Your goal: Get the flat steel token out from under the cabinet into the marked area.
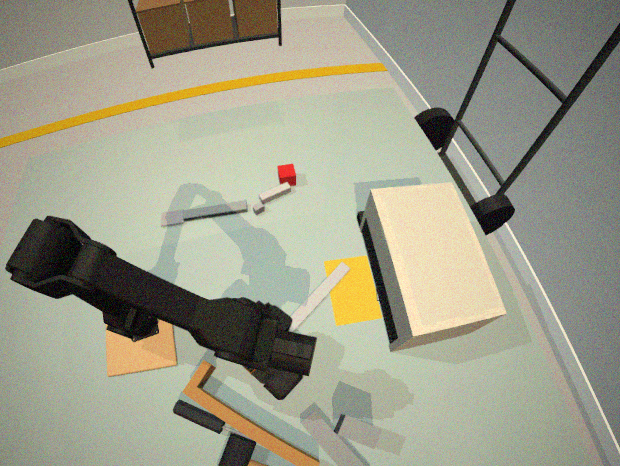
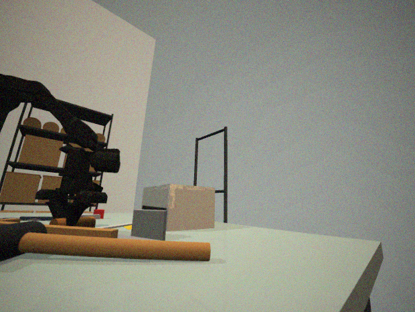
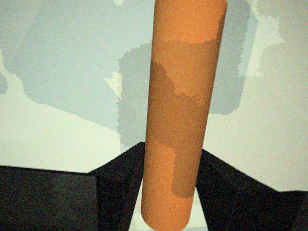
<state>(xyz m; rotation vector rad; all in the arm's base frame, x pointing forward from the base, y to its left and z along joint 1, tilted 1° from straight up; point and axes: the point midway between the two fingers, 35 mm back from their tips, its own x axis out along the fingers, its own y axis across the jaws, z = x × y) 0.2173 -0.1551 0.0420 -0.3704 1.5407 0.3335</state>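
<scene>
My gripper (image 2: pixel 71 219) (image 3: pixel 168 150) is shut on the orange round handle (image 3: pixel 185 74) (image 2: pixel 88 221) of a tool, low over the table and left of the cabinet in the top view. A pale flat bar (image 1: pixel 320 295) (image 2: pixel 115 225), seemingly the tool's shaft, runs from below the gripper toward the cabinet. Its far end overlaps the yellow marked area (image 1: pixel 358 300) (image 2: pixel 128 227) in view; whether it touches the table is unclear. The cream cabinet (image 1: pixel 436 255) (image 2: pixel 191 207) stands beyond that area, its dark low opening facing it. The steel token is not visible.
An orange angled piece (image 1: pixel 260 428) and black-gripped tools lie near the bottom of the top view. A grey block (image 2: pixel 149 223) and orange rod (image 2: pixel 114 247) are nearer the exterior camera. A red cube (image 1: pixel 286 173), small pale pieces and a grey bar (image 1: pixel 215 210) lie farther back.
</scene>
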